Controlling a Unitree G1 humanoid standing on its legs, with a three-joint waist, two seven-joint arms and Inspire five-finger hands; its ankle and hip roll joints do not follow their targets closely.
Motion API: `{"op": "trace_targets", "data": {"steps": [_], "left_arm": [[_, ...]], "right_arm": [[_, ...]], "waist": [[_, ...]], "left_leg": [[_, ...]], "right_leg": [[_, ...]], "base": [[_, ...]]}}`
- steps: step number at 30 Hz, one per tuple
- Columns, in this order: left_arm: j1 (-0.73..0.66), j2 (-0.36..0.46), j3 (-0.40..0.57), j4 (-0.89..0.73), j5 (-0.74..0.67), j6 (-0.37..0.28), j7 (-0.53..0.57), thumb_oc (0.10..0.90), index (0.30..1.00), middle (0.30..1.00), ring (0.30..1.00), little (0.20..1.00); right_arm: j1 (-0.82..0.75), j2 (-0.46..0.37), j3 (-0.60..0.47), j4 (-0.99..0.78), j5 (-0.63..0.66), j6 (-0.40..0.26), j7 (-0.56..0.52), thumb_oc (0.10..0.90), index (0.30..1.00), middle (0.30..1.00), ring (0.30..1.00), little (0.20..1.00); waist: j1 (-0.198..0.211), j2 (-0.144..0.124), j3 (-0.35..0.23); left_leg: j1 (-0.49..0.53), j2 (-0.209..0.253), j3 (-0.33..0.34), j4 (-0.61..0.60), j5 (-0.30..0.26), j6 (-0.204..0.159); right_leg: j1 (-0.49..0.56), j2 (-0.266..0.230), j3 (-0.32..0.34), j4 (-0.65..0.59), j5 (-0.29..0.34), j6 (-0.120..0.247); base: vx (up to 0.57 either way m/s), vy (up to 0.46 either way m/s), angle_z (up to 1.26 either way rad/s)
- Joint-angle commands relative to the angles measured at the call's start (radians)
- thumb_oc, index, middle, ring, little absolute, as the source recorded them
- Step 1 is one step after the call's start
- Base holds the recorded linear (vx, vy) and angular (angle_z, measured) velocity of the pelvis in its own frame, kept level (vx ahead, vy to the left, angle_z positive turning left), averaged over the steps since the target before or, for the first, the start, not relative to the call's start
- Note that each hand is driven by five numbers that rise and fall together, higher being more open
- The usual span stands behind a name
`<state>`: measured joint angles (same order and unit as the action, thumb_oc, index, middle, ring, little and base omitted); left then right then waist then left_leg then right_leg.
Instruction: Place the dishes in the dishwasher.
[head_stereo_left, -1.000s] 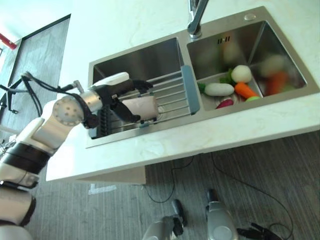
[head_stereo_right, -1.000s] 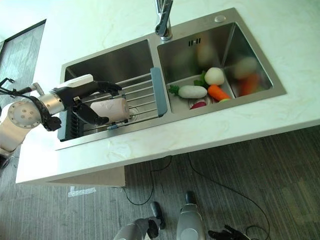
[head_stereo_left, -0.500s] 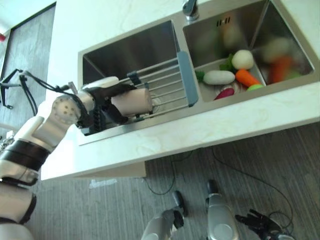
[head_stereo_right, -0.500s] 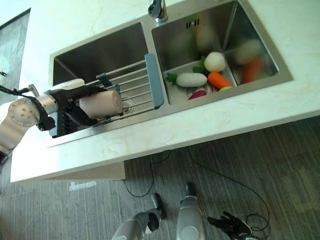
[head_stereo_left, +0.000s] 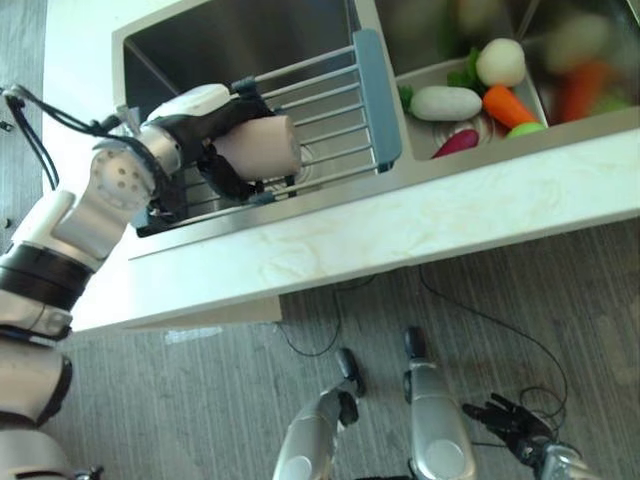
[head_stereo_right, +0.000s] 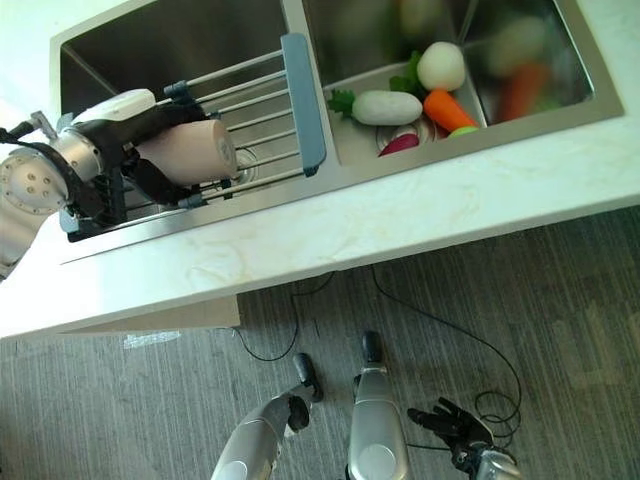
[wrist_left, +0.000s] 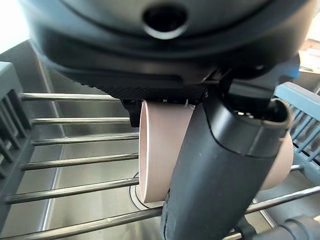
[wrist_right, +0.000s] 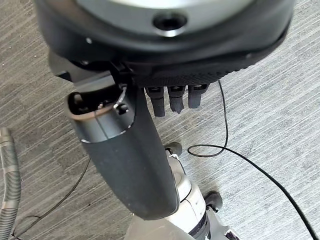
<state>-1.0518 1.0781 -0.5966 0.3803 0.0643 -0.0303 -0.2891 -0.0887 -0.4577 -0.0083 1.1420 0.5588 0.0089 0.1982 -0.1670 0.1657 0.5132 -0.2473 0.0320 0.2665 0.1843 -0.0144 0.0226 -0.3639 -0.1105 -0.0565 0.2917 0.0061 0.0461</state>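
The sink (head_stereo_left: 330, 60) holds a rack (head_stereo_left: 330, 110) across its left basin, and over the rack the left hand (head_stereo_left: 215, 135) is open round a pink cup (head_stereo_left: 262, 147). The cup lies sideways, its long axis running 9 to 3 o'clock from the palm. The right hand (head_stereo_right: 455, 420) hangs relaxed by the floor at 5 o'clock, well apart.

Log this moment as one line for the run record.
left hand: open round pink cup | cup: on its side above the sink rack | right hand: idle low over the floor, open
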Motion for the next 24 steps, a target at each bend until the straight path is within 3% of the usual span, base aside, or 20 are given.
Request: {"op": "trace_targets", "data": {"steps": [1,6,10,12,16,20,21,24], "left_arm": [[-0.093,0.010,0.003,0.012,0.033,-0.003,0.028,0.400,0.300,0.300,0.300,0.300],[-0.093,0.002,-0.008,0.017,-0.033,-0.015,0.017,0.400,0.300,0.300,0.300,0.300],[-0.086,-0.020,0.023,-0.002,-0.088,-0.022,0.119,0.400,0.300,0.300,0.300,0.300],[-0.045,-0.019,0.066,-0.019,-0.062,-0.071,0.167,0.400,0.300,0.300,0.300,0.300],[0.060,0.000,0.201,-0.064,-0.085,-0.112,0.357,0.400,0.300,0.300,0.300,0.300],[0.227,0.047,0.366,-0.099,-0.021,-0.208,0.517,0.400,0.300,0.300,0.300,0.300],[0.356,0.069,0.497,-0.140,0.007,-0.246,0.594,0.400,0.300,0.300,0.300,0.300],[0.457,0.082,0.593,-0.176,0.017,-0.263,0.638,0.400,0.300,0.300,0.300,0.300]], "right_arm": [[0.069,-0.013,0.023,-0.011,0.032,-0.004,-0.009,0.800,0.900,0.900,0.900,0.900],[0.066,-0.012,0.022,-0.013,0.032,-0.001,-0.015,0.800,0.900,0.900,0.900,0.900],[0.068,-0.004,0.021,-0.005,0.037,-0.008,-0.014,0.800,0.900,0.900,0.900,0.900],[0.081,0.014,0.021,-0.001,0.037,-0.018,-0.017,0.800,0.900,0.900,0.900,0.900],[0.114,0.045,0.016,0.010,0.032,-0.024,-0.027,0.800,0.900,0.900,0.900,0.900],[0.146,0.066,0.004,0.027,0.006,-0.035,-0.023,0.800,0.900,0.900,0.900,0.900],[0.169,0.086,-0.008,0.047,-0.014,-0.040,-0.025,0.800,0.900,0.900,0.900,0.900],[0.183,0.094,-0.008,0.059,-0.044,-0.053,-0.024,0.800,0.900,0.900,0.900,0.900]], "waist": [[-0.028,0.001,-0.057],[-0.029,0.003,-0.058],[-0.027,0.000,-0.067],[-0.019,-0.006,-0.086],[0.000,-0.020,-0.134],[0.028,-0.024,-0.183],[0.056,-0.026,-0.229],[0.073,-0.024,-0.260]], "left_leg": [[-0.057,0.026,-0.040,0.116,-0.184,-0.037],[-0.050,0.026,-0.034,0.116,-0.186,-0.037],[-0.032,0.023,-0.026,0.116,-0.191,-0.032],[-0.008,0.016,-0.028,0.116,-0.197,-0.028],[0.048,0.015,-0.024,0.116,-0.213,-0.021],[0.100,0.013,-0.040,0.116,-0.222,-0.017],[0.134,0.024,-0.049,0.116,-0.230,-0.020],[0.157,0.032,-0.059,0.116,-0.235,-0.024]], "right_leg": [[0.029,-0.045,-0.011,0.008,-0.137,0.084],[0.033,-0.048,-0.016,0.008,-0.137,0.085],[0.046,-0.052,-0.024,0.008,-0.141,0.083],[0.071,-0.054,-0.032,0.008,-0.150,0.082],[0.127,-0.048,-0.047,0.008,-0.176,0.073],[0.187,-0.041,-0.066,0.008,-0.207,0.059],[0.233,-0.035,-0.090,0.008,-0.235,0.049],[0.263,-0.028,-0.106,0.008,-0.253,0.040]], "base": [[-0.03,0.005,-0.05],[-0.02,0.002,-0.03],[-0.03,-0.016,0.03],[0.01,-0.052,0.06],[0.02,-0.087,0.00],[0.06,-0.146,0.07],[0.10,-0.205,0.24],[0.09,-0.160,0.20]]}}
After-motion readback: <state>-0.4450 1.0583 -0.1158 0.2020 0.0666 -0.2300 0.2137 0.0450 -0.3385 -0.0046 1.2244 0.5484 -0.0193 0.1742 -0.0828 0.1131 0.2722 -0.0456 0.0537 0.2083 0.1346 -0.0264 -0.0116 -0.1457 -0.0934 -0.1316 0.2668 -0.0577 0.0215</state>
